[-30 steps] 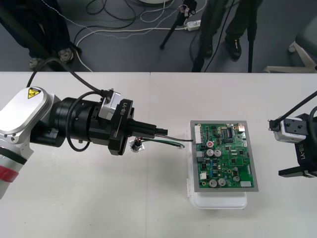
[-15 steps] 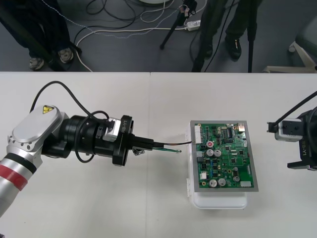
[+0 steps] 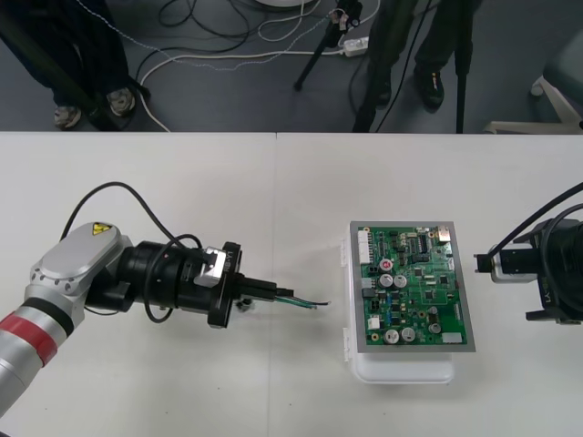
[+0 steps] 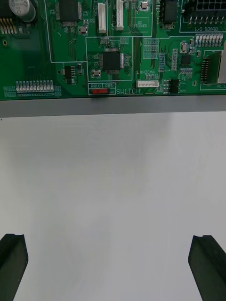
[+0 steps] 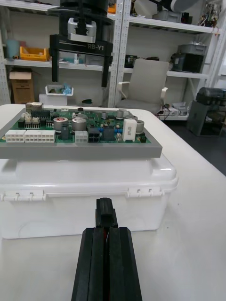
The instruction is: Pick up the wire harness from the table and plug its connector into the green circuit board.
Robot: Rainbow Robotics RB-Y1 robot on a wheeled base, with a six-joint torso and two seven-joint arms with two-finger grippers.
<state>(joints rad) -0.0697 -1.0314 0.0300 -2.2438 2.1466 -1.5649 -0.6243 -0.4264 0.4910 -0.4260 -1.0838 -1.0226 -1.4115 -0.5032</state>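
- The left gripper point(image 3: 281, 293), left of the green circuit board point(image 3: 414, 287), is pressed together on the wire harness point(image 3: 305, 301).
- The harness's black plug point(image 5: 106, 214) points at the board's white base point(image 5: 84, 188), without touching it.
- The right gripper point(image 3: 547, 289) hangs over the bench point(image 3: 273, 182) just right of the board, fingers spread wide.

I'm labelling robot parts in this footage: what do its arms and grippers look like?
The left arm is a silver link with a red ring and a yellow warning sticker, then a black cylindrical wrist looped by a black cable. The left gripper has slim black fingers. The right gripper is a black forked frame marked RB-Y1, with a grey camera block on top.
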